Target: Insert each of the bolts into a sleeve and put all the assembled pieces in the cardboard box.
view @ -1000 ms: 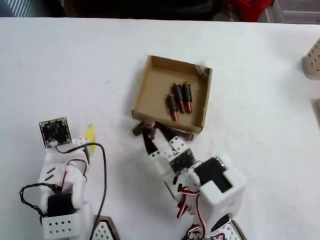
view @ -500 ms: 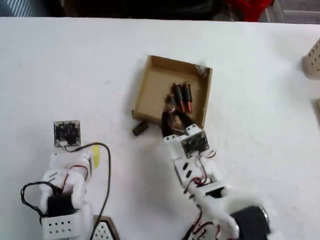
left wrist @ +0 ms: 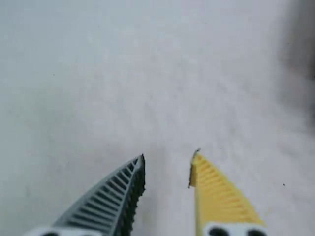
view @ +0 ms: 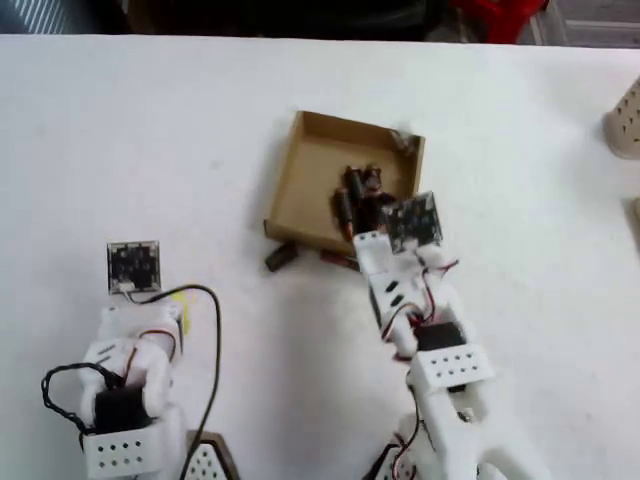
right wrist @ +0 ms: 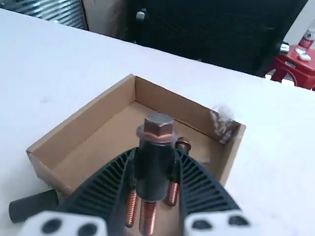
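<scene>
The right gripper [right wrist: 155,155], clamped on a sleeved bolt [right wrist: 156,132] whose long axis runs across it, hangs over the cardboard box [right wrist: 93,129], so the drop lies straight below.

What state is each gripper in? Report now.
Left gripper: open, empty.
Right gripper: shut on a sleeved bolt, above the box.

Bright, even light floods the white table [view: 120,130], nearly washing it out ahead of the jaws of the left gripper [left wrist: 168,162]. Shadows around the cardboard box [view: 300,180] are soft and faint. Between the jaws of the right gripper [right wrist: 154,157] the bolt [right wrist: 158,125] head shows a dull sheen; the room [right wrist: 221,29] beyond is dim.
</scene>
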